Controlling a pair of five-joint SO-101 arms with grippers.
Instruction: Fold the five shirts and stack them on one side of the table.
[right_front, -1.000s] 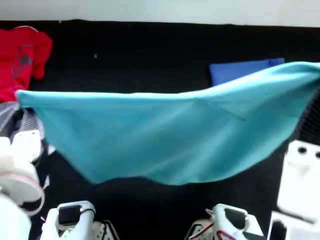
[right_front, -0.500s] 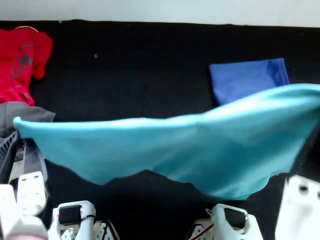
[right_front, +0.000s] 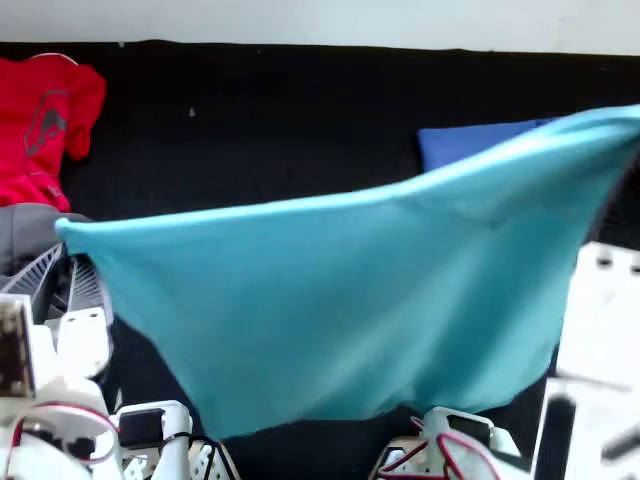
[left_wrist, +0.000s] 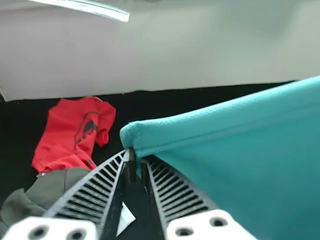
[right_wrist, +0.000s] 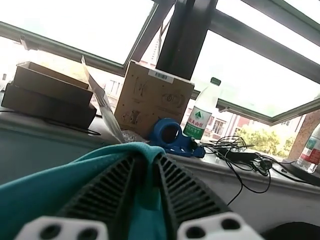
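A teal shirt (right_front: 350, 300) hangs spread in the air across the high view, held up by its two upper corners. My left gripper (left_wrist: 134, 161) is shut on the left corner of the teal shirt (left_wrist: 240, 150); in the high view this gripper (right_front: 68, 262) is at the left. My right gripper (right_wrist: 146, 162) is shut on the other corner of the teal shirt (right_wrist: 60, 190), raised high at the right edge. A folded blue shirt (right_front: 470, 142) lies at the back right. A red shirt (right_front: 40, 120) and a grey shirt (right_front: 30, 230) lie at the left.
The table is covered with black cloth (right_front: 270, 120). The arm bases (right_front: 150, 435) stand at the front edge. Behind the table in the right wrist view is a sill with a cardboard box (right_wrist: 152, 100), bottles and cables.
The teal shirt dipped and then was lifted again; it now hangs slightly lower at the left and covers more of the front of the table. The left corner moved slightly right.
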